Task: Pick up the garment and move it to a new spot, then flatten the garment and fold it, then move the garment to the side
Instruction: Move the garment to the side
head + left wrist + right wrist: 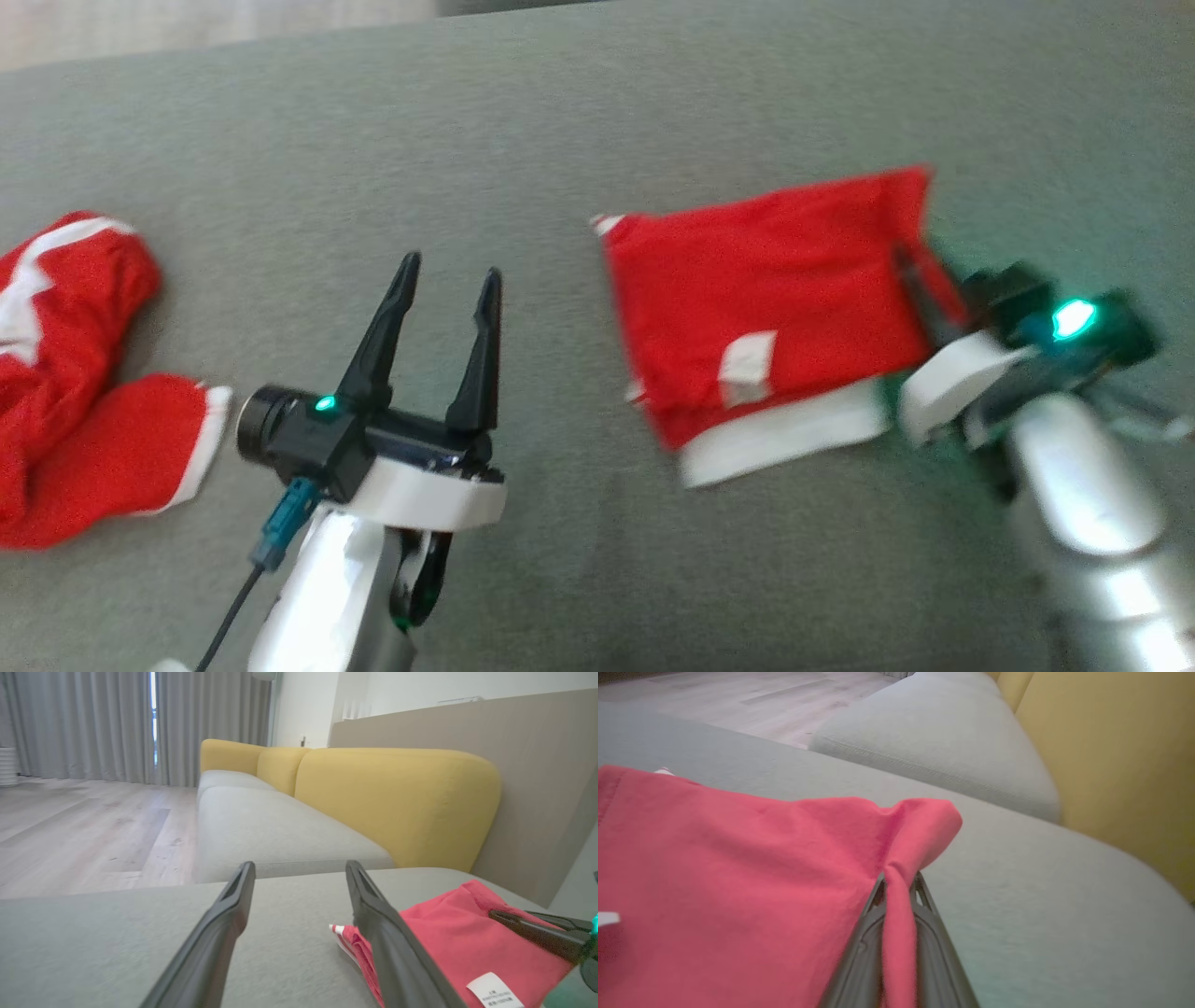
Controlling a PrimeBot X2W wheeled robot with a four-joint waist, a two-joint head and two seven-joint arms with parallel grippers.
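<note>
The garment (pixel 766 299) is red with a white band and a white label, and lies folded on the grey cushion right of centre. My right gripper (pixel 920 285) is at its right edge. In the right wrist view the right gripper (pixel 899 879) is shut on a pinched fold of the garment (pixel 738 882), which bunches up between the fingers. My left gripper (pixel 452 266) stands open and empty over bare cushion, to the left of the garment. In the left wrist view the left gripper (pixel 300 865) has the garment (pixel 448 942) just to its right, with the right gripper (pixel 528 931) reaching onto the cloth.
Another red and white garment (pixel 65 373) lies crumpled at the far left of the grey cushion (pixel 560 140). A yellow sofa backrest (pixel 397 802) and grey seat (pixel 261 826) stand beyond the cushion, with wooden floor (pixel 70 826) to their left.
</note>
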